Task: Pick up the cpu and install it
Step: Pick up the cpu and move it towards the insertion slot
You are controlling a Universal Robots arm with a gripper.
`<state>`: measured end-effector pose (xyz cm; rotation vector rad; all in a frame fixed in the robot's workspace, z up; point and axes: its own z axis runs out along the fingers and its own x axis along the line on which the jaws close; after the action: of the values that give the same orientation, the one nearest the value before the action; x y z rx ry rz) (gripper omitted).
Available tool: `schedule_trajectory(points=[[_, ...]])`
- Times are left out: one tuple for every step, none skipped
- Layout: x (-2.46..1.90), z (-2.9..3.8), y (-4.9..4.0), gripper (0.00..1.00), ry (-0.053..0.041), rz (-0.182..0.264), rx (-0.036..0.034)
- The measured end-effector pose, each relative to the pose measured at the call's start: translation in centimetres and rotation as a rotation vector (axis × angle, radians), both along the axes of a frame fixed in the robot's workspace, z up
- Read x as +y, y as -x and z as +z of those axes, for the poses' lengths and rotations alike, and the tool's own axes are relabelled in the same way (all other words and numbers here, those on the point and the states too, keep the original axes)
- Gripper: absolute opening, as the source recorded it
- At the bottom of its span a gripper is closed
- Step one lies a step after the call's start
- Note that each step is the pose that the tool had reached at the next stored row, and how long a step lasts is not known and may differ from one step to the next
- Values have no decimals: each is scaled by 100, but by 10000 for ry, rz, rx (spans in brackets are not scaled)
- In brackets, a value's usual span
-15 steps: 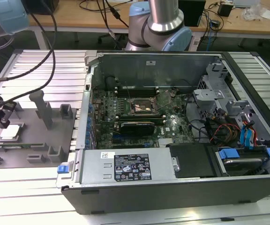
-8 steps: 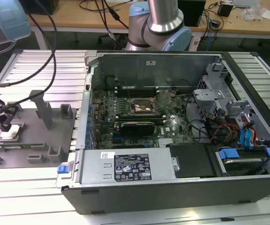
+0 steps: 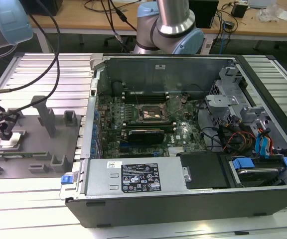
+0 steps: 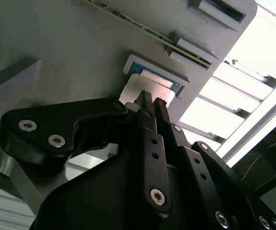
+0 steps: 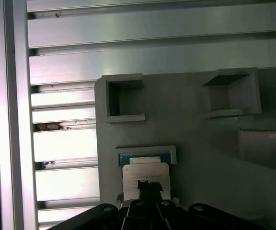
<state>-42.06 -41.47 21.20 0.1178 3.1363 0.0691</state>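
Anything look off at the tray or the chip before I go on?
Nothing stands out. In the first wrist view the cpu lies flat and square in its pocket on the grey tray, not tilted, with the gripper right at it. No damage shows on its top.

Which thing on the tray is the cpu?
At the exterior view's left, beside the open computer case, lies a grey moulded tray. The cpu sits in a recess under the gripper. It alone is flat and silvery; neighbours are grey holders and a thin green circuit board.
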Motion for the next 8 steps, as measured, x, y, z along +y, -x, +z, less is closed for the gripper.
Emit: schedule_trajectory(points=[[0, 0, 0, 23, 0, 0, -1], [0, 0, 0, 29, 0, 1, -1], [0, 0, 1, 36, 0, 1, 0], [0, 0, 1, 42, 0, 1, -1], [0, 0, 1, 42, 0, 1, -1], [0, 0, 1, 48, 0, 2, -1], [0, 0, 2, 54, 0, 2, 0], [0, 0, 2, 60, 0, 3, -1]])
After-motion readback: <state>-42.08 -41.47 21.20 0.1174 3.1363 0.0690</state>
